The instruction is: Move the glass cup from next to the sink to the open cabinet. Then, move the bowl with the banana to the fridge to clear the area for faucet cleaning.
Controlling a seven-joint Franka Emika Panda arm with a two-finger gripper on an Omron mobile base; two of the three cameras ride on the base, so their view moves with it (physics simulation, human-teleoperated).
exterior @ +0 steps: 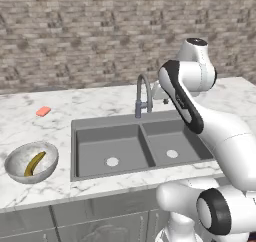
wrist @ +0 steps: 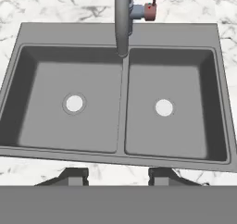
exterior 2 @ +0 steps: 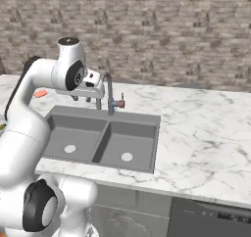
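Note:
A grey bowl (exterior: 17,162) holding a yellow banana (exterior: 35,163) sits on the marble counter left of the sink (exterior: 125,146), near the front edge. My gripper (exterior 2: 82,99) hangs above the sink, in front of the faucet (exterior 2: 109,91), pointing down. In the hand view the gripper (wrist: 118,176) is open, its two dark fingertips (wrist: 74,174) standing apart with nothing between them, above the double basin (wrist: 46,102). The glass cup, the open cabinet and the fridge are out of view.
The tall curved faucet (exterior: 143,93) with a red handle (wrist: 149,11) rises at the middle of the sink's back edge, close to my hand. An orange sponge (exterior: 43,111) lies at the back left. Bare marble counter (exterior 2: 206,133) stretches right of the sink.

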